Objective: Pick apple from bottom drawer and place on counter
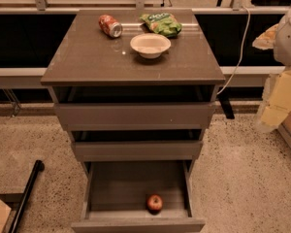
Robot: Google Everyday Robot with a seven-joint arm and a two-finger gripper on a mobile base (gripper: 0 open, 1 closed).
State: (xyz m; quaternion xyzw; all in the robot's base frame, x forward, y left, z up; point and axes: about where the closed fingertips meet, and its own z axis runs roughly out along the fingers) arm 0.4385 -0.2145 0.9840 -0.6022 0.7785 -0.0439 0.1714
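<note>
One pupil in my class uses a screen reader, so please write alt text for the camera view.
A red apple lies near the front of the open bottom drawer of a three-drawer cabinet. On the counter sit a white bowl, a tipped soda can and a green snack bag. The robot's tool is partly in view at the right edge.

bottom drawer front is cut by the lower edge; right of the counter the white gripper is cropped.
</note>
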